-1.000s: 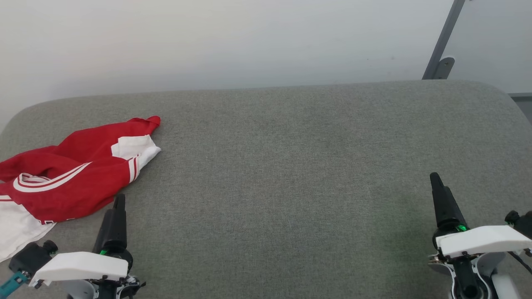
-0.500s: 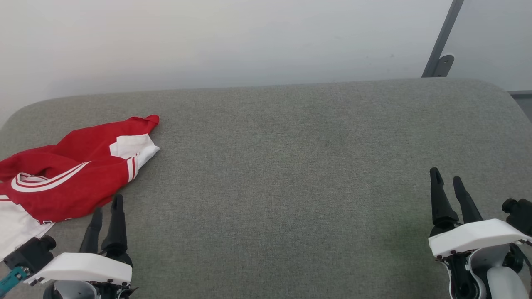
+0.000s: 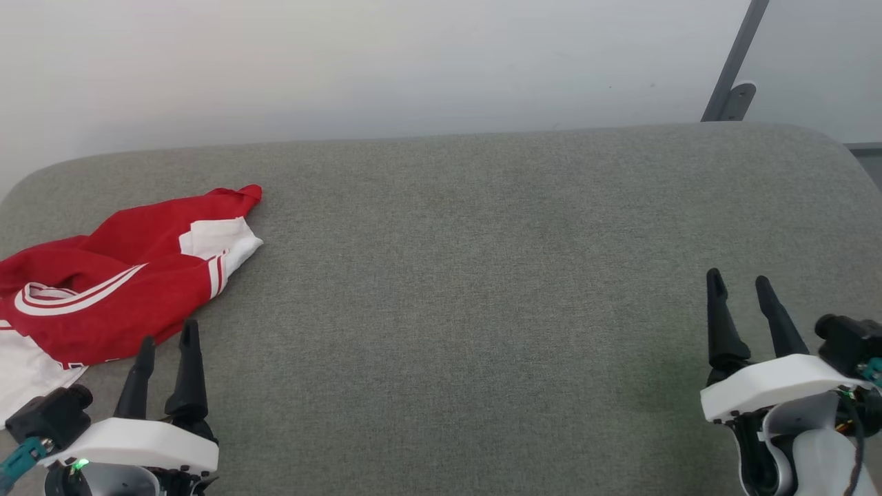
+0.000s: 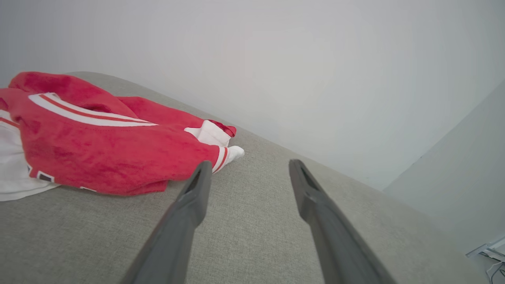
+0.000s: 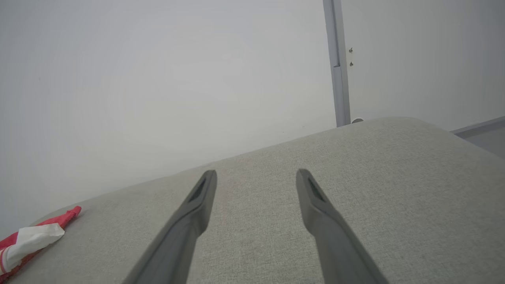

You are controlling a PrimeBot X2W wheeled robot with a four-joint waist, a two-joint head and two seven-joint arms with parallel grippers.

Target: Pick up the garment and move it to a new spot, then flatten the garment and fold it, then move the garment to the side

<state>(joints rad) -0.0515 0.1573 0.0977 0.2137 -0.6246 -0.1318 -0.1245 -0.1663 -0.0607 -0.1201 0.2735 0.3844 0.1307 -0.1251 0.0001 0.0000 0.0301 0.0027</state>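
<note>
Left gripper (image 3: 168,332): the two dark fingers stand spread, released, nothing between them. The tips point toward the far side over the near-left part of the grey upholstered surface (image 3: 448,275). The left finger's tip appears just beside the near edge of the garment (image 3: 103,296) in the head view, but is up in the air, clear of the cloth. In the left wrist view, bare grey weave shows between and under both fingers. Behind the fingers is a white wrist housing with a small green light (image 3: 81,465) on it. Right gripper (image 3: 737,277): fingers likewise parted and empty, pointing far over the near-right part of the same surface, well apart from the garment. The garment lies crumpled in a heap at the left end of the surface, red body uppermost. One white sleeve end with thin red stripes points right. A white-and-red striped neckline band curves across the middle of the heap, and a red corner pokes up at the far-right tip. A white part spreads at the near left and runs off the head view's left edge. The middle of the surface between the grippers is plain grey cloth with a rounded far edge. Beyond it is a pale wall (image 3: 344,62). At the far right a grey metal post (image 3: 734,69) rises at a slant.
</note>
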